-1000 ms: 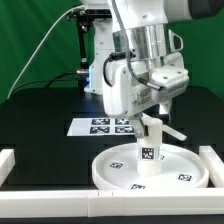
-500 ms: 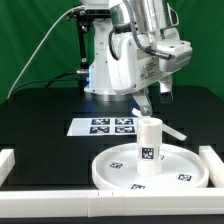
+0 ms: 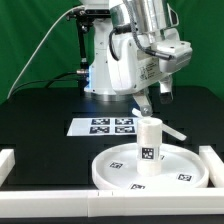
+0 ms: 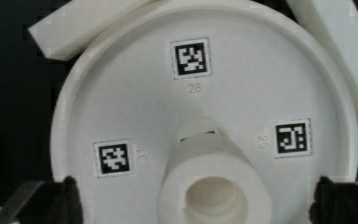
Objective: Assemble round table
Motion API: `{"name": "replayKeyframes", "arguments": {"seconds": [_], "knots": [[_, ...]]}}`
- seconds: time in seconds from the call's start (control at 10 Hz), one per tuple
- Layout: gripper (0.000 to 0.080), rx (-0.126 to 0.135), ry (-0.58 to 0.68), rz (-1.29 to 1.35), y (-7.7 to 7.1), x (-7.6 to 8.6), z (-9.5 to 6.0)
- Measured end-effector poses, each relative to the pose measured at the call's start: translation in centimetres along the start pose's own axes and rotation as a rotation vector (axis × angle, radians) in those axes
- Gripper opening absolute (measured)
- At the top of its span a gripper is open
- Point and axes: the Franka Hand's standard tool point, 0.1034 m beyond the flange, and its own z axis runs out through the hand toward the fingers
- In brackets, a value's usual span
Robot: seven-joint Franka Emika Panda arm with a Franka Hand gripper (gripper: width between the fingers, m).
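The large round disc point(image 3: 150, 168) lies flat near the front, tags facing up. The short thick leg point(image 3: 149, 145) stands upright at its centre. A small white piece, likely the cross-shaped foot point(image 3: 172, 131), lies just behind the leg, partly hidden. My gripper point(image 3: 155, 97) hangs above the leg, clear of it, open and empty. In the wrist view I look straight down on the disc point(image 4: 194, 110) and the leg's hollow top point(image 4: 211, 192). The gripper point(image 4: 197, 200) has its dark fingers point(image 4: 51, 200) spread well apart, one on each side of the leg.
The marker board point(image 3: 100, 126) lies behind the disc. White border rails run along the front left point(image 3: 40, 188) and the exterior view's right point(image 3: 212, 160). The robot base point(image 3: 105, 70) stands at the back. A green backdrop is behind.
A second ago the gripper was low, around the top of the leg. It then rose clear, leaving the leg standing on the disc. It has held still since.
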Motion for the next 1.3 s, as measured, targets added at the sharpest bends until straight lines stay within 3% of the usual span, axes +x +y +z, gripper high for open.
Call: {"name": "replayKeyframes", "arguments": {"seconds": [0.2,0.3,0.7,1.0,1.1,1.3], "knots": [[0.0649,-0.005,-0.001,-0.026,0.1,0.0,-0.1],[0.0649,-0.039,-0.013,-0.106,0.7,-0.3,-0.5],[0.0649,-0.134,-0.033,-0.336,4.5,-1.7,-1.1],[0.0649,-0.127,-0.043,-0.544,4.3,-1.4,-1.0],[0.0649,-0.14,-0.035,-0.656,4.7,-1.3,-0.8],[0.0649,-0.194,0.009,-0.939,6.6,-1.0,0.1]]}}
